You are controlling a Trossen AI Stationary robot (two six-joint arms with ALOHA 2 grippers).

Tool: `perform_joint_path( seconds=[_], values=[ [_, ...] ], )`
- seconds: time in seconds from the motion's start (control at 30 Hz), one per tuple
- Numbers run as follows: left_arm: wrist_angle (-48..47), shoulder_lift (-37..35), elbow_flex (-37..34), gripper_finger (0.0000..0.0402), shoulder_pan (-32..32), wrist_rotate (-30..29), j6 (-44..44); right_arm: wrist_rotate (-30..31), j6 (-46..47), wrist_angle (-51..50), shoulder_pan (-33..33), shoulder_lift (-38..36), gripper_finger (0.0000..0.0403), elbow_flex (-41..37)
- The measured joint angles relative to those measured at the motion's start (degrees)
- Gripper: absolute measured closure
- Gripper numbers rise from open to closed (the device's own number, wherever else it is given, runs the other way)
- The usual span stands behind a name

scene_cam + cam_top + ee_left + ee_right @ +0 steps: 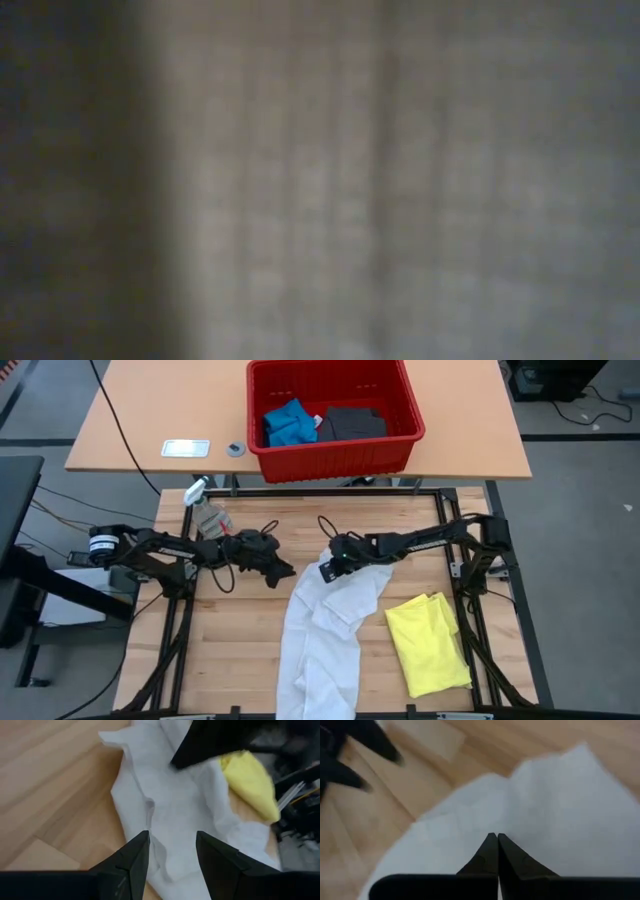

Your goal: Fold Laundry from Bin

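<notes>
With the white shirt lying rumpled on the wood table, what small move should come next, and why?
Probably the open left hand should ease onto the white shirt's near edge and close. The right hand is shut at the shirt's top end, the cloth lies bunched, and the left fingers hover apart just above it, holding nothing.

Bare wood open at the left of the work table (230, 650). White shirt (322, 635) spread down the middle, yellow T-shirt (428, 642) at the right. Between them, a thin strip of wood. Red bin (335, 412) well apart, on the tan table (130, 435) behind.
</notes>
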Motion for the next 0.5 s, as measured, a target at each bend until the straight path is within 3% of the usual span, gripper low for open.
perform_joint_path(
  seconds=[0.23, 0.5],
  values=[
    [-1.9, -4.2, 0.0, 0.0245, 3.2, 2.4, -1.5, -2.0, 0.0, 3.4, -2.8, 7.4, 0.0402, 0.0],
    [-3.6, -4.8, 0.0, 0.0247, 1.9, 3.1, -4.3, -6.4, -3.0, 7.5, -3.0, 9.4, 0.0402, 0.1]
  ],
)
